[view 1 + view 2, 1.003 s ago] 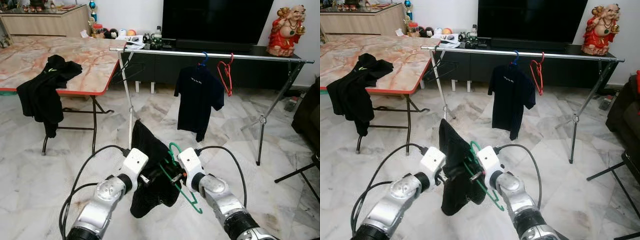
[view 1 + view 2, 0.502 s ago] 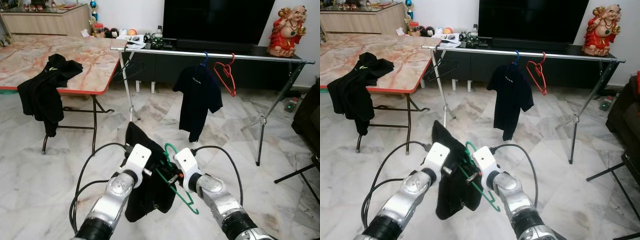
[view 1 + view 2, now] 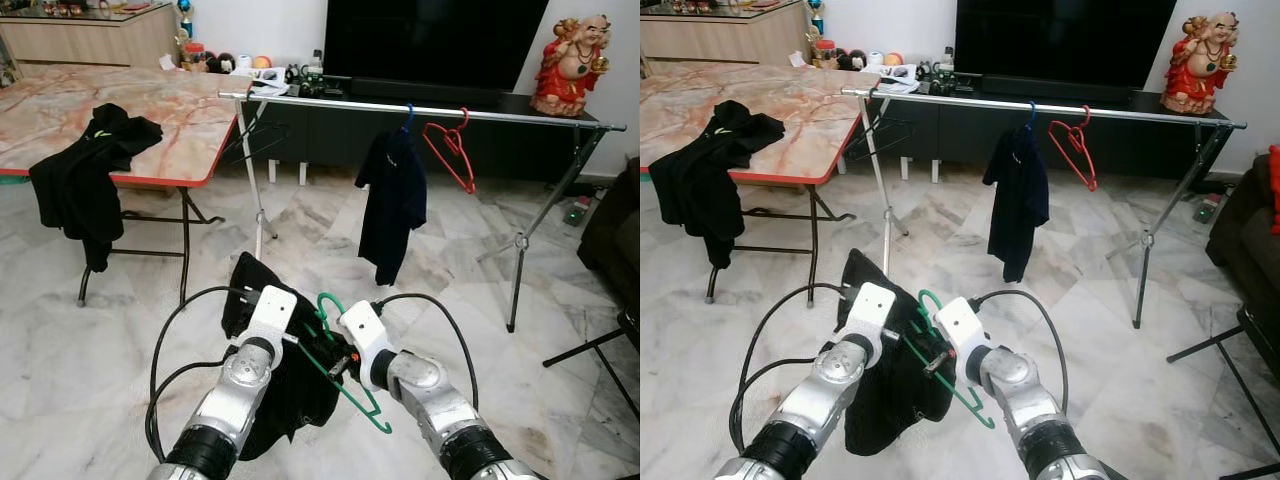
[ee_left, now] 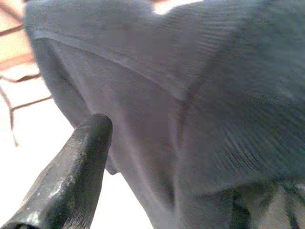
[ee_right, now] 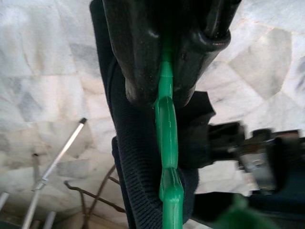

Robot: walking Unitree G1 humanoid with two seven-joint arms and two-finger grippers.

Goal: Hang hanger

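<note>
While the silver rail [image 3: 420, 108] spans the room beyond (a dark shirt [image 3: 393, 200] and a red hanger [image 3: 450, 150] hang on it), the black garment [image 3: 290, 380] droops low between both arms. Right pincer [image 3: 338, 366] clenches the green hanger [image 3: 345, 370], hook up, long axis slanting down-right; left pincer [image 3: 292, 340] pinches the garment.

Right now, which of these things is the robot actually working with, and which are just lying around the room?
In use: green hanger, black garment, left gripper, right gripper.

Lying about: black clothes on the table, red hanger, hung shirt, statue, television, clothes rail.
</note>
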